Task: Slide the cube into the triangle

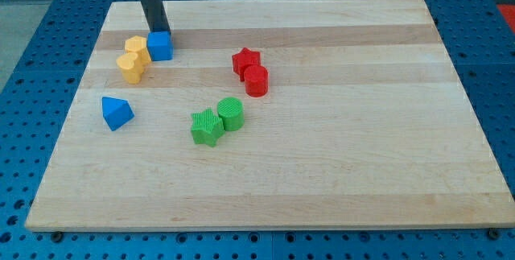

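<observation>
The blue cube (160, 46) sits near the view's upper left of the wooden board (338, 179). My tip (158, 31) stands right behind the cube, at its top edge, touching or nearly touching it. The blue triangle (116, 113) lies lower left of the cube, well apart from it. Two yellow blocks, a hexagon-like one (135, 47) and a rounder one (129, 67), sit just left of the cube, the upper one touching or almost touching it.
A red star (245, 59) and a red cylinder (257, 80) sit together at centre. A green star (208, 125) and a green cylinder (231, 113) sit together below them. Blue perforated table surrounds the board.
</observation>
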Robot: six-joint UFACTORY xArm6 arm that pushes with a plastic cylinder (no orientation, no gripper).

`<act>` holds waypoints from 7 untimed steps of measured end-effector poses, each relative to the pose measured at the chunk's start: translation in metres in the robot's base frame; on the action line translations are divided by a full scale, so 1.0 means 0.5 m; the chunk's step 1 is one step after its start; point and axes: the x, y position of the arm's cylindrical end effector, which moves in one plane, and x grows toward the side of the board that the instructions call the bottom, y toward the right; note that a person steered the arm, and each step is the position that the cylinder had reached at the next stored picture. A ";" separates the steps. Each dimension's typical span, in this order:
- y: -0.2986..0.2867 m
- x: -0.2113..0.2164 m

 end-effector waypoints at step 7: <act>0.085 0.153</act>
